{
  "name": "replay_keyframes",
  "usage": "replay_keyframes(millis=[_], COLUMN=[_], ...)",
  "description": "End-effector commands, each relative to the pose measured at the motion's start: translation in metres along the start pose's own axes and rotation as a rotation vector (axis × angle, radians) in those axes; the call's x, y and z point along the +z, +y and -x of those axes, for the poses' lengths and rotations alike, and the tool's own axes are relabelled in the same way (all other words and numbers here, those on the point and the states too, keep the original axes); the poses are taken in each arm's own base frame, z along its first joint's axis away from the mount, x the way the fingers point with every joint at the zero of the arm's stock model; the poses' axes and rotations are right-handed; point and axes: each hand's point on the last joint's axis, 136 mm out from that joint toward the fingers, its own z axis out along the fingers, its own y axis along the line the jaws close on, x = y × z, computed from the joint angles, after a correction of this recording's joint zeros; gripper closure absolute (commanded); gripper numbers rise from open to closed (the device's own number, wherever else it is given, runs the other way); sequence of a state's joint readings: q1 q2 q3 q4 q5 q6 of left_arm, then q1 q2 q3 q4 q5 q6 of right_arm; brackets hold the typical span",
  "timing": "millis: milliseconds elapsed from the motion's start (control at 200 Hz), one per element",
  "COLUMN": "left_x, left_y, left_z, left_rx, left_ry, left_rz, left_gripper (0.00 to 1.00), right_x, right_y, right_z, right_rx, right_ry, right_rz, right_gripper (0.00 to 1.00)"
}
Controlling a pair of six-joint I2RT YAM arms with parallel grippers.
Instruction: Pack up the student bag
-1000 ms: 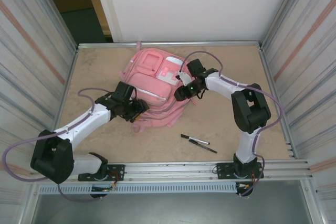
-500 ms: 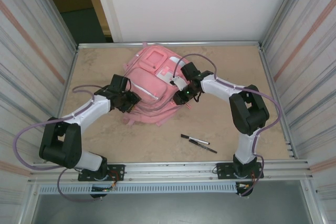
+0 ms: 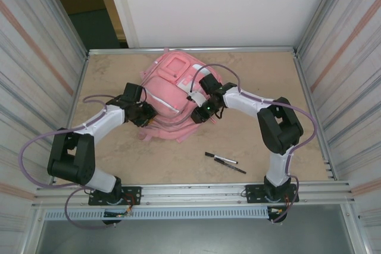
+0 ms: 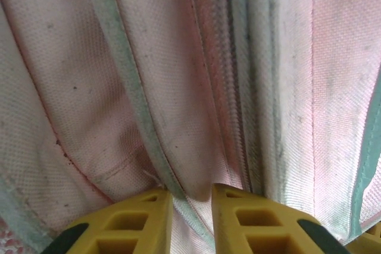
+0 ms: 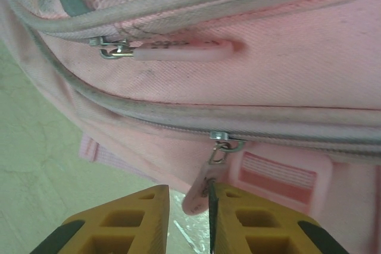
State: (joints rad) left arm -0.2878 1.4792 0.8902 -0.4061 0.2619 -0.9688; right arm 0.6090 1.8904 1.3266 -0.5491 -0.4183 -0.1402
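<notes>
The student bag (image 3: pixel 172 87) is lying far-centre on the table (image 3: pixel 268 81), its long axis running near to far, between both arms. The left gripper (image 4: pixel 190 200) is closing on a fabric fold on its left side. The right gripper (image 5: pixel 189 200), jaws narrowed, is straddling a zipper pull (image 5: pixel 201 185) on its right side; I cannot tell whether it is truly gripping.

Both arms have moved in on the backpack (image 3: pixel 169 96), which has slid a little toward the back wall and bunched up. The left gripper (image 4: pixel 191 197) has drawn back toward the bag's left side, its elbow folded in, and narrowed onto a fold of cloth. The right gripper (image 5: pixel 189 197) has reached further left and closed in around a zip pull (image 5: pixel 199 191).
</notes>
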Motion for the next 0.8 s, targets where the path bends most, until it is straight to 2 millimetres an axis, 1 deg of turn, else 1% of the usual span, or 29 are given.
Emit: replay_keyframes(millis=[0,80,105,231,296,391,451,496,556,651,737,792], left_x=[-0.002,-0.003,-0.004,-0.005,-0.006,-0.004,-0.004,-0.004,-0.005,-0.005,-0.005,-0.005], left_y=[-0.005,-0.004,-0.005,0.000,0.001,0.005,0.010,0.013,0.014,0.020,0.025,0.027], left_z=[0.005,0.003,0.003,0.003,0.001,0.000,0.001,0.001,0.002,0.004,0.003,0.002], left_rx=[0.027,0.014,0.015,0.017,0.006,0.009,0.012,-0.001,0.001,0.021,0.008,0.019], left_ry=[-0.015,-0.001,-0.002,-0.015,-0.006,-0.011,-0.015,-0.009,-0.010,-0.023,-0.004,-0.004], left_rz=[-0.016,-0.020,-0.026,-0.017,-0.020,-0.021,-0.008,-0.005,-0.010,0.012,0.014,0.014], left_gripper=[0.80,0.81,0.82,0.86,0.88,0.89,0.94,0.97,1.00,1.00,1.00,1.00], right_x=[0.007,0.008,0.008,0.010,0.010,0.016,0.018,0.017,0.010,-0.006,-0.023,-0.032], right_y=[-0.007,-0.019,-0.022,-0.032,-0.028,-0.018,-0.014,-0.012,-0.013,-0.015,-0.017,-0.025], right_z=[0.007,0.008,0.008,0.011,0.012,0.014,0.015,0.015,0.015,0.018,0.018,0.018], right_rx=[-0.007,-0.010,-0.013,-0.013,-0.001,0.007,0.025,0.045,0.071,0.078,0.107,0.136], right_ry=[0.006,0.021,0.023,0.011,0.008,-0.024,-0.038,-0.032,-0.030,-0.043,-0.023,-0.027], right_rz=[-0.049,-0.165,-0.195,-0.324,-0.366,-0.413,-0.423,-0.428,-0.446,-0.454,-0.416,-0.405], right_gripper=[0.76,0.66,0.65,0.64,0.66,0.75,0.85,0.88,0.94,0.99,1.00,1.00])
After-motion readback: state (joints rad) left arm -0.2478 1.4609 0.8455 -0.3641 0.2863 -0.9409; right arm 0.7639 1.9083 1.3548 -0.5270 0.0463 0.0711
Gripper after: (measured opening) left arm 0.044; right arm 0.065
